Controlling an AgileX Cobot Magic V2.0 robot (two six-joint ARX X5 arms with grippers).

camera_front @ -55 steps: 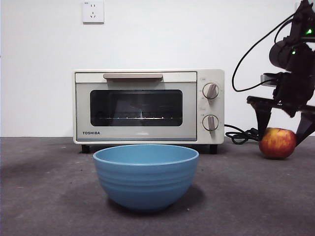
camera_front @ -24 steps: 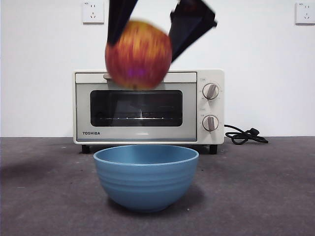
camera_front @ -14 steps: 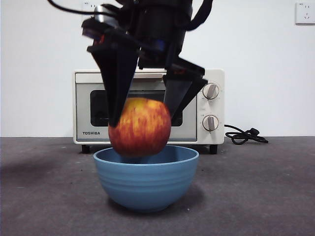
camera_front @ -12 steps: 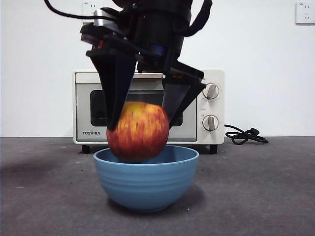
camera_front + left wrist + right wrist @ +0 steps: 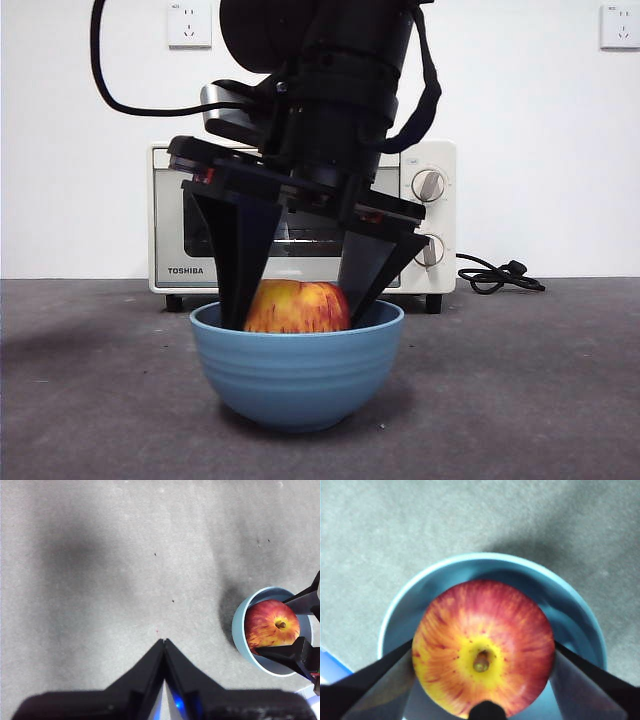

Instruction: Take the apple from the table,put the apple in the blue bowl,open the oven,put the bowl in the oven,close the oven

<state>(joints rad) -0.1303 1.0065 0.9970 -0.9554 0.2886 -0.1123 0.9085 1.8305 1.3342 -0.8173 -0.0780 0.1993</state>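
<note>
The red and yellow apple [image 5: 296, 307] sits low inside the blue bowl [image 5: 296, 372], only its top showing above the rim in the front view. My right gripper [image 5: 298, 300] reaches down into the bowl, shut on the apple [image 5: 483, 646] with a jaw pressed to each side. The bowl [image 5: 580, 615] surrounds the apple in the right wrist view. My left gripper [image 5: 164, 642] hovers shut over bare table [image 5: 100, 580], away from the bowl [image 5: 240, 630] and apple [image 5: 271, 625]. The cream oven [image 5: 175, 215] stands behind the bowl, its door closed.
A black cord [image 5: 498, 275] lies coiled to the right of the oven. Two wall sockets [image 5: 189, 22] are on the white wall behind. The big dark arm hides most of the oven's door.
The right gripper carried the apple from the table's right side to above the bowl, then lowered it into the bowl. The bowl and oven have not moved.
</note>
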